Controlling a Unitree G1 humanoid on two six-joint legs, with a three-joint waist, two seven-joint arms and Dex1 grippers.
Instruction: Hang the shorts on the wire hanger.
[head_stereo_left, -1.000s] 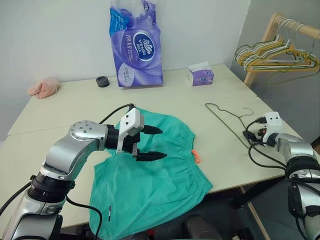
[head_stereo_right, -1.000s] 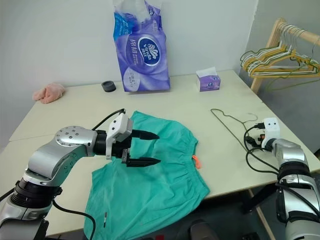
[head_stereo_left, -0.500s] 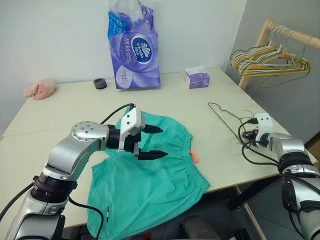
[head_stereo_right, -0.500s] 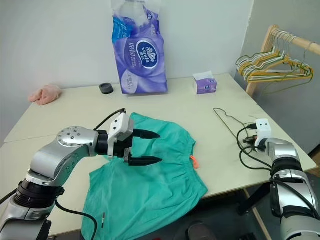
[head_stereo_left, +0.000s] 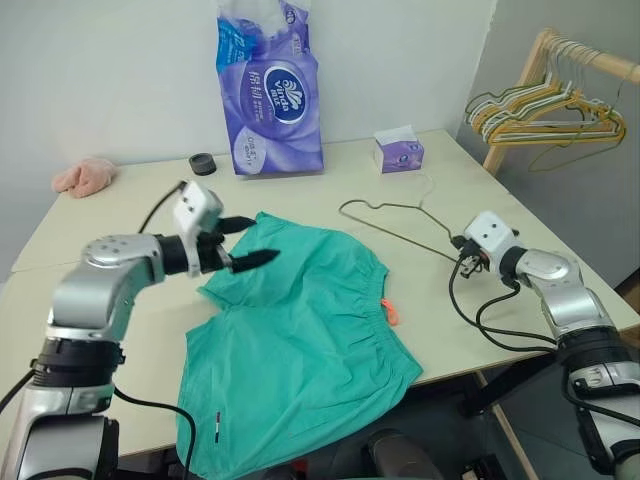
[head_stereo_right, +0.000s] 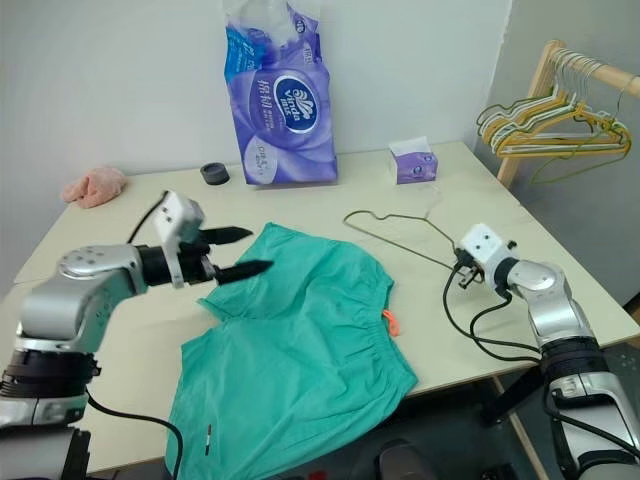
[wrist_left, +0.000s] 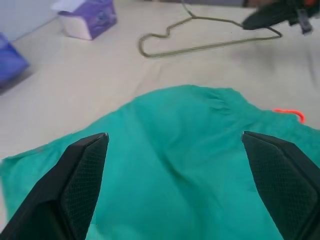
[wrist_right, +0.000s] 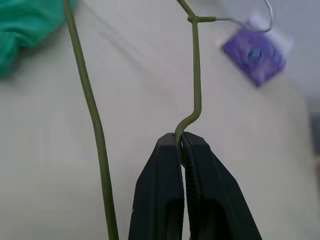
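On the table, from left to right:

Pink cloth: a small pink lump sits far back on the left. It is not part of the job.

Left gripper: the left gripper hangs just over the left far edge of the shorts. Its two black fingers are spread wide apart. It holds nothing.

Shorts: the teal-green shorts lie flat on the near middle of the table. The stretchy waist with the little orange tag is on the right side. Part of one leg hangs off the near edge.

Far things: a black ring, a big purple pack and a small purple tissue box stand along the far side.

Wire hanger: the thin green wire hanger is between the shorts and the right gripper. Its hook points to the far side, near the tissue box.

Right gripper: the right gripper is pinched tight on a bend at one corner of the wire hanger.

Rack: more hangers hang on a wooden rack far right.

Step now: I think the robot is bringing the hanger over to the shorts. The shorts are not on it yet.

Next move: the left gripper needs to take hold of the hanger from the right gripper. Then the wire can slide into the shorts. The wire is thin, so it may twist in the grip.
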